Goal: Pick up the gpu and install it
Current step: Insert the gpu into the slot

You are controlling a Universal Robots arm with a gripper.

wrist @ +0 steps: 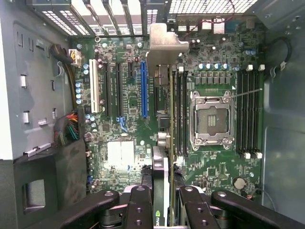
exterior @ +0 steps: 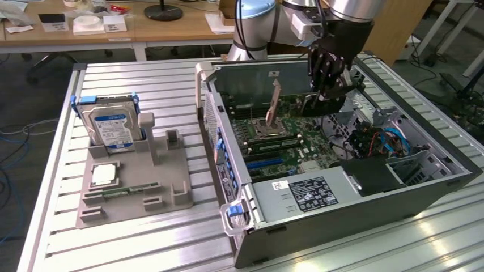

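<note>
Inside the open case [exterior: 363,218], over the motherboard [wrist: 128,157]: your hand [wrist: 164,191] clamps the gpu [wrist: 164,45] on edge, bracket toward the rear slots [wrist: 119,14], card hanging just beside the long blue slot [wrist: 143,90].

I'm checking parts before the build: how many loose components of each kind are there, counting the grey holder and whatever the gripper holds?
Hard drive: 1
Processor chip: 1
Memory stick: 1
gpu, in the gripper: 1
Total: 4
</note>
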